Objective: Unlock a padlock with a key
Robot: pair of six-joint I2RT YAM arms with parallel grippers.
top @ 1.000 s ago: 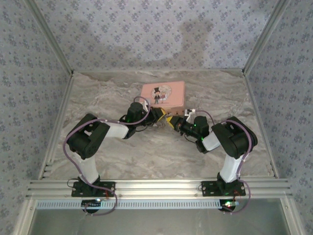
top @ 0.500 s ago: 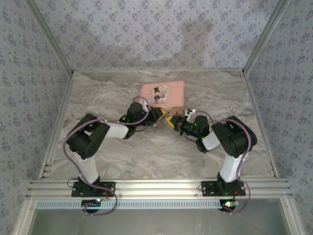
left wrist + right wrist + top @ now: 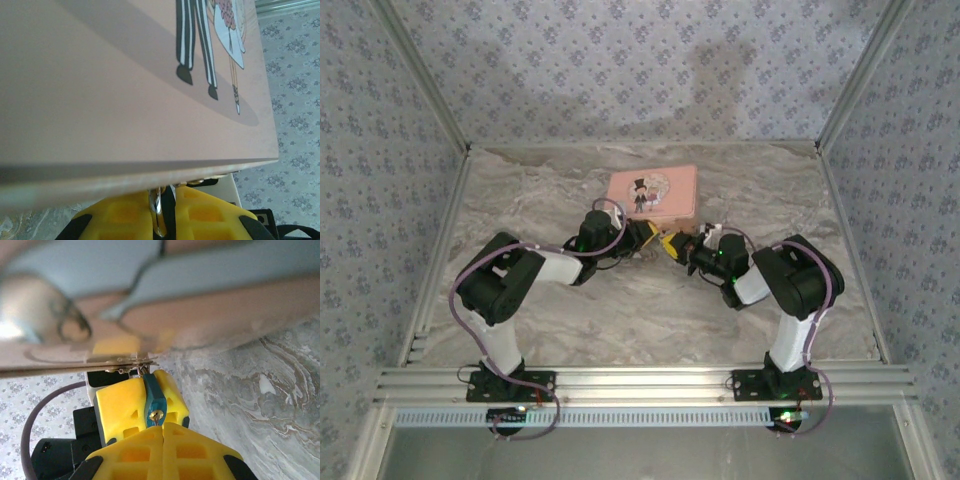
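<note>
Soft, even light in your top view; on your left wrist a broad shadow bands the pink tin (image 3: 100,100), and your right wrist's upper half blurs badly.

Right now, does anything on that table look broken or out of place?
Nothing stands out. The pink tin looks intact; the left gripper pinches the blue padlock at its near edge, and the right gripper holds the key at the keyhole.

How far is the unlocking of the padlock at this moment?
Done: the left gripper holds the padlock by the pink tin. In hand: the shut right gripper meets its keyhole; the key itself I cannot make out. Remaining: turning the key and freeing the shackle, which I cannot see open.
</note>
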